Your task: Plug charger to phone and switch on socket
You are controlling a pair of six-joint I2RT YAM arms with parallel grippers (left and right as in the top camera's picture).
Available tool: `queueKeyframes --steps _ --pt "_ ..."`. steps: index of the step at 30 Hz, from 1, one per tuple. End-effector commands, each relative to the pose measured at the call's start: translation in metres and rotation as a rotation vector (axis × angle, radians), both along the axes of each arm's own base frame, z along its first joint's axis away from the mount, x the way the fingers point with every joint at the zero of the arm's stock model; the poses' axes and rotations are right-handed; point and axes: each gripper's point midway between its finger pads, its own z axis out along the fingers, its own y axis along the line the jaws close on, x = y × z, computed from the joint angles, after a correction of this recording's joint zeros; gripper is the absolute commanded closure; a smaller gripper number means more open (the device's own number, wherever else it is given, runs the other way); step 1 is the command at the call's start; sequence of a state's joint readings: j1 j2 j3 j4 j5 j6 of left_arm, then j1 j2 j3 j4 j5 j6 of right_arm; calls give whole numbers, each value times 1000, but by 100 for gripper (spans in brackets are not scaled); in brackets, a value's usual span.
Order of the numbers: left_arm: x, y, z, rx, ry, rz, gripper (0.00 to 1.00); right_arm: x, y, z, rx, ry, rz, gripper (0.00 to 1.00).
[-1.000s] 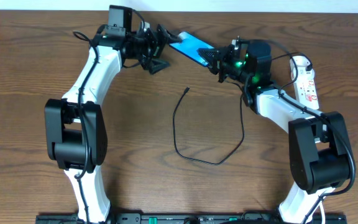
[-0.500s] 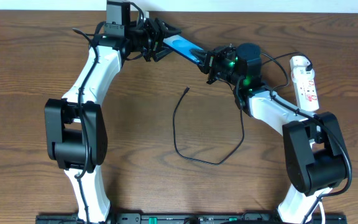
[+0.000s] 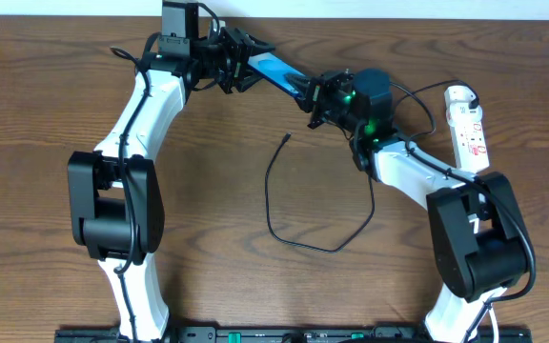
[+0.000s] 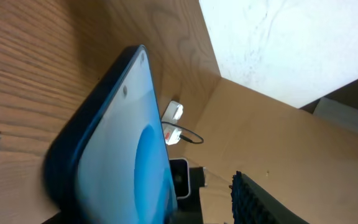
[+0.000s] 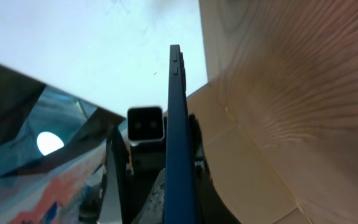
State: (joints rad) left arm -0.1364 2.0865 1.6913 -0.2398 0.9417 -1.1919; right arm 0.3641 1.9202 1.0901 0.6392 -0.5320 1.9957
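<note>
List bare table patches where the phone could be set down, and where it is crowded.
Bare: left of the left arm; the strip between that arm and the cable; the front below its loop. Crowded: the back, where the left gripper and right gripper are at the phone, and beside the power strip.

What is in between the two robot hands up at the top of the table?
The blue phone, stretching from the left gripper to the right gripper. The overhead view shows it.

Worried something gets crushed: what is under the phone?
Only bare wooden table shows beneath the phone, which the right gripper holds. The patch directly below is hidden overhead by the phone itself.
</note>
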Motion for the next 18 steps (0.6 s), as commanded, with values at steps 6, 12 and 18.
queueKeyframes --steps 6,12,18 --pt "-5 -5 21 -32 -7 -6 50 -7 14 11 24 -17 39 99" --pt "-5 -5 21 -33 -3 -5 64 -7 14 11 24 -18 39 99" --pt "-5 -5 21 -33 -3 -5 74 -7 14 11 24 -17 39 99"
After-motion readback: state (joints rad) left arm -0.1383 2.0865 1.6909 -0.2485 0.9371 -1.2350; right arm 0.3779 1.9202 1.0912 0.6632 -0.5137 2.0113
